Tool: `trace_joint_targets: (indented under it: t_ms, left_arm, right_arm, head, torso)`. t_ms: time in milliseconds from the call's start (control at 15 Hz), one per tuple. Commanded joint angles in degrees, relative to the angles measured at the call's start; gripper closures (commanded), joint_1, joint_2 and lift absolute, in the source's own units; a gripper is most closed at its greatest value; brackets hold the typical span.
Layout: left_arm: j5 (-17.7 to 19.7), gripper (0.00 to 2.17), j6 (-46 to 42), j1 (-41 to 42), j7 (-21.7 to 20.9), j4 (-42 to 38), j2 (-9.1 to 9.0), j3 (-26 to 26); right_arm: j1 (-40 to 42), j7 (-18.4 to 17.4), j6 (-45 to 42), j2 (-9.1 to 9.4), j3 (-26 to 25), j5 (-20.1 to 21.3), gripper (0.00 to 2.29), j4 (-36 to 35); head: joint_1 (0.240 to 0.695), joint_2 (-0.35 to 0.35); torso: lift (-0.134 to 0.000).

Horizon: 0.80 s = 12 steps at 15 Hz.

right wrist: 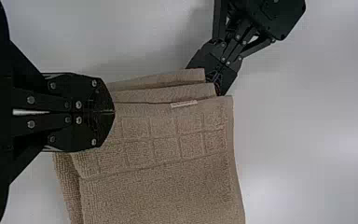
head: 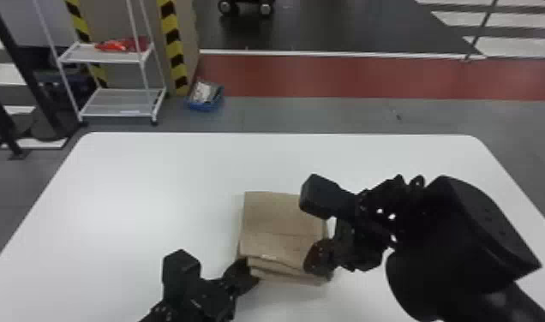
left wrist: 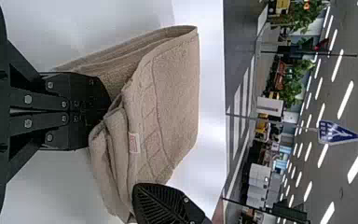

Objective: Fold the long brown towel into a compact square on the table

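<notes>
The brown towel (head: 280, 222) lies folded in a layered, roughly square stack on the table, its stacked edges facing the robot. At its near left corner is my left gripper (head: 247, 276); my right gripper (head: 321, 259) is at the near right side. The left wrist view has the left gripper (left wrist: 91, 111) shut on the edge of the towel (left wrist: 172, 93), where the layers bulge and a small pale label shows. In the right wrist view, the right gripper (right wrist: 105, 112) is shut on the side of the towel (right wrist: 163, 186), its fingertips hiding the pinched part.
The white table (head: 134, 192) extends around the towel on all sides. Beyond its far edge stand a white wheeled shelf (head: 113, 102) and a blue bin (head: 205, 97) on the floor. The two arms are close together at the towel's near side.
</notes>
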Motion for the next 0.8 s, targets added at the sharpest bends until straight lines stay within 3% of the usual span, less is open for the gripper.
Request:
trace_joint_targets:
  t_ms: [0,333,467,533,600,667,733]
  left_arm:
    - [-0.09,2.15,0.0,0.0,0.0,0.05,-0.15,-0.1]
    - [-0.44,2.15,0.35,1.93,0.0,-2.68,-0.15,-0.19]
    - [-4.04,2.13,6.33,2.46,-0.62,-5.93,-0.15,-0.28]
    - [-5.45,1.89,7.21,2.9,-1.76,-7.25,-0.15,-0.19]
    - [-5.45,1.48,9.67,3.08,-3.69,-8.21,-0.15,0.25]
    - [-5.62,0.7,12.65,3.16,-5.89,-9.53,-0.15,0.42]
    - [-6.42,0.14,13.01,3.51,-7.03,-10.5,-0.15,0.42]
  right_arm:
    - [0.58,0.19,-0.07,-0.19,0.02,0.66,2.13,-0.43]
    - [0.4,0.19,-1.12,-0.45,-0.25,1.8,2.13,-0.17]
    - [0.4,0.19,-1.65,-0.37,-0.42,1.8,2.13,0.01]
    - [0.49,0.19,-2.0,-0.28,-0.42,1.72,2.13,0.01]
    - [0.49,0.19,-2.0,-0.1,-0.42,1.72,2.13,0.01]
    - [0.49,0.19,-2.0,0.07,-0.51,1.63,2.13,0.01]
    - [0.49,0.19,-2.35,0.6,-0.6,1.54,2.13,0.01]
  head:
    - [0.695,-0.034]
    - [0.695,-0.044]
    - [0.695,-0.048]
    - [0.695,-0.047]
    - [0.695,-0.044]
    - [0.695,-0.041]
    - [0.695,-0.04]
  torso:
    - [-0.123]
    - [-0.123]
    - [-0.123]
    - [-0.123]
    - [-0.123]
    - [-0.123]
    - [-0.123]
